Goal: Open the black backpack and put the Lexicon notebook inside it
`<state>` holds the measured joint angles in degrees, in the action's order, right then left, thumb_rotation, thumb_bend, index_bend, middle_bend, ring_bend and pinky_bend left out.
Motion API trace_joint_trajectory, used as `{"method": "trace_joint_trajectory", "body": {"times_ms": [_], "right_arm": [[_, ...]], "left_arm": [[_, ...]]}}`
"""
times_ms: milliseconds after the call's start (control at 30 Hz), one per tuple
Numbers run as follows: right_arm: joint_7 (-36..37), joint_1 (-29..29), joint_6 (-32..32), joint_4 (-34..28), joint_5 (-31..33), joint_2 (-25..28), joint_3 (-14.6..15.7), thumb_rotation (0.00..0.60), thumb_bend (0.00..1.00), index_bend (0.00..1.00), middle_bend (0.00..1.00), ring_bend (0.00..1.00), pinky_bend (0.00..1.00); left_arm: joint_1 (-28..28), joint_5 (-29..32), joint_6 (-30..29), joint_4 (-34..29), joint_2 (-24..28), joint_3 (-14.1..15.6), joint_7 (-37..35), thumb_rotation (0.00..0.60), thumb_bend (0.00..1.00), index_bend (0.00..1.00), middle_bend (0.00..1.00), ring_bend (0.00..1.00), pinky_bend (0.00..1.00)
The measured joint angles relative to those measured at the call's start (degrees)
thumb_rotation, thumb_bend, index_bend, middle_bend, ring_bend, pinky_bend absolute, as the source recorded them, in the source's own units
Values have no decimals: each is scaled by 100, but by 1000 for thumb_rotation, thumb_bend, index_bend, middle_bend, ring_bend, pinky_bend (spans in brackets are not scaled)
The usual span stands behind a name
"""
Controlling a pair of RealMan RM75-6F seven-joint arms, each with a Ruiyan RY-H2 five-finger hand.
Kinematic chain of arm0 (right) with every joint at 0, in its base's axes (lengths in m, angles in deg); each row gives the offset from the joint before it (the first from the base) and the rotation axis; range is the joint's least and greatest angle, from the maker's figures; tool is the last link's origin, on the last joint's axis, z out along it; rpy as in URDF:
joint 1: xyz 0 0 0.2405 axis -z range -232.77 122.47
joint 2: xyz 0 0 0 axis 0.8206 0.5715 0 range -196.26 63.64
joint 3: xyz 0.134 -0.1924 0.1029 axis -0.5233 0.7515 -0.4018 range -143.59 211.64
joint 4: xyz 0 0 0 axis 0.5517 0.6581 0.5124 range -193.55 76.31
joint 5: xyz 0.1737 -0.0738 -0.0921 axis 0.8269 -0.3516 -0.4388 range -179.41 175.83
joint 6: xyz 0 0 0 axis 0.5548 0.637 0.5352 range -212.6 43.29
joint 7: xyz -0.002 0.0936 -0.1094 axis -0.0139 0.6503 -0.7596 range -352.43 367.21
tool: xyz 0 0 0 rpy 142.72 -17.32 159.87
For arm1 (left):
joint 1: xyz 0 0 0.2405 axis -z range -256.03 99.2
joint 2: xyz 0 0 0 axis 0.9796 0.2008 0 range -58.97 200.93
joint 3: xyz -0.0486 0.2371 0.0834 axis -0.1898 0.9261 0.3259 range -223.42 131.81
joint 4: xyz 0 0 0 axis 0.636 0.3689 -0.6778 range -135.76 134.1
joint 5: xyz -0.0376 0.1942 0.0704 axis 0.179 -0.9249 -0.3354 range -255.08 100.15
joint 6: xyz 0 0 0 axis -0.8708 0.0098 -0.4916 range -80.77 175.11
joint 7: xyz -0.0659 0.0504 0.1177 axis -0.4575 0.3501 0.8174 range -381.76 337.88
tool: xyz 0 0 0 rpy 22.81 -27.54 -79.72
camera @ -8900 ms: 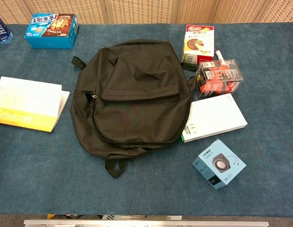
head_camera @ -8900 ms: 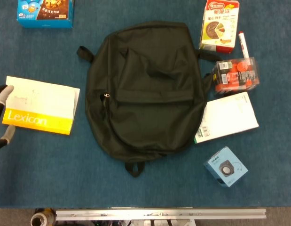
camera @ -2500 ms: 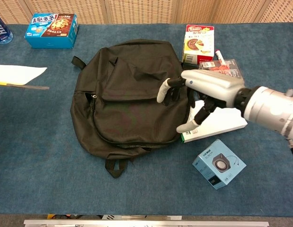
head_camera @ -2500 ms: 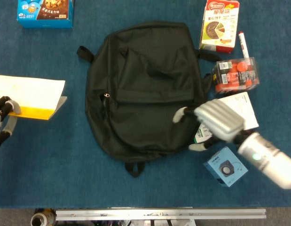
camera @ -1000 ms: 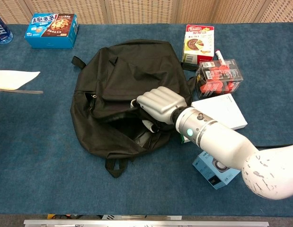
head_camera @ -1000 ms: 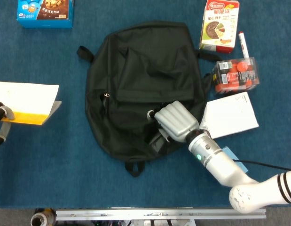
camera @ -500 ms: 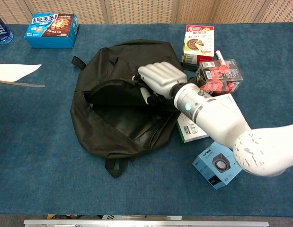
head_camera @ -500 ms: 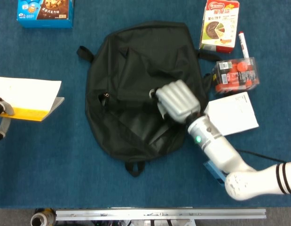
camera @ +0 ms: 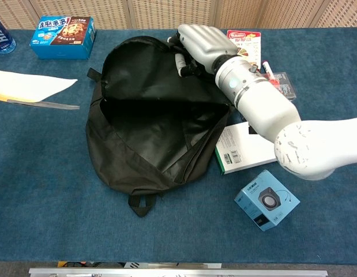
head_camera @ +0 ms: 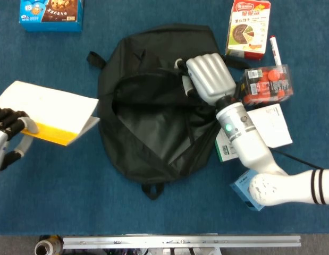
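The black backpack (head_camera: 153, 143) (camera: 143, 138) lies in the middle of the blue table, its main compartment gaping wide. My right hand (head_camera: 209, 78) (camera: 200, 41) grips the front flap and holds it lifted toward the far side. The white and yellow Lexicon notebook (head_camera: 52, 114) (camera: 31, 88) hovers left of the bag, tilted, its right edge close to the opening. My left hand (head_camera: 10, 127) holds the notebook by its left end; the chest view does not show this hand.
A blue cookie box (head_camera: 51, 14) stands far left. A red and yellow snack box (head_camera: 248, 29), a marker (head_camera: 274, 49) and a red pack (head_camera: 268, 85) sit far right. A white box (head_camera: 260, 133) and a blue speaker box (camera: 266, 199) lie beside my right arm.
My right hand has pulled the flap up and farther away, widening the opening. My left hand has brought the notebook to the right, toward the bag.
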<state>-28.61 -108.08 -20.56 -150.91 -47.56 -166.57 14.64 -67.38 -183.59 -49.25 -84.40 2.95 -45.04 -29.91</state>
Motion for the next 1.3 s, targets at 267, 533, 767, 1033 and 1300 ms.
{"method": "trace_joint_trajectory", "body": {"times_ms": [267,533,767,1033,1300], "right_arm": [[35,-245,155,258,80,-283,-319,600,743,572,548,553,759],[33,-568,268,388,149,-600,-654,600,743,572,548,552,759],[35,-808,373,632,224,-841,-907,600,743,572,548,553,759],[137,-937,508,944,200,-1083,-990,600,743,572,548,553,759],[290,-946,616,1033,-40,-1224,-919,600,742,572,548,553,759]], "left_arm": [[269,-468,60,-282,67,72,-173,600,372,622,594,513,554],[579,-931,236,-665,-22,140,-132,600,372,622,593,510,554],[967,-1084,668,-828,-272,137,-140,600,372,622,592,508,554],[1288,-1127,988,-915,-533,123,-157,600,372,622,591,508,553],[1548,-1149,1217,-1009,-792,156,-257,600,372,622,591,508,553]]}}
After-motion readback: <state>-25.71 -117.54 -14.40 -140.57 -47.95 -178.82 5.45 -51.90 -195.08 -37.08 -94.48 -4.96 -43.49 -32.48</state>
